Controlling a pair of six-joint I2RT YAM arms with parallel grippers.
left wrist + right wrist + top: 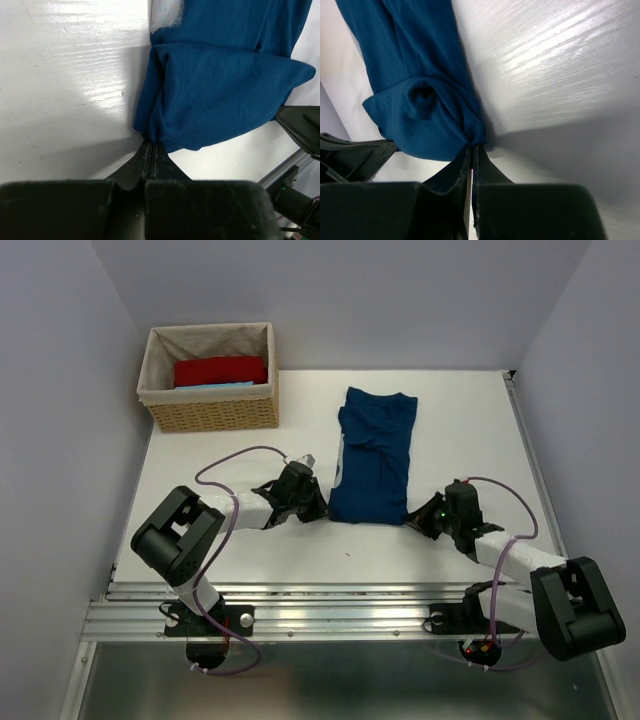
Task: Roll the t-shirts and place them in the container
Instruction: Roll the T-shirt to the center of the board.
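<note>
Left tool (151, 144) and right tool (472, 147) pinch folded t-shirt (373, 458).

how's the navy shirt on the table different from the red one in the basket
The navy t-shirt lies on the table as a long folded strip; the red garment sits in the wicker basket, folded compact. The left gripper and right gripper pinch the navy one's near corners, where it curls up; nothing touches the red one. The navy one has a white printed patch; the red one looks plain.

Open table (470, 430) right of t-shirt (375, 455); basket (215, 412) blocks far-left corner.
</note>
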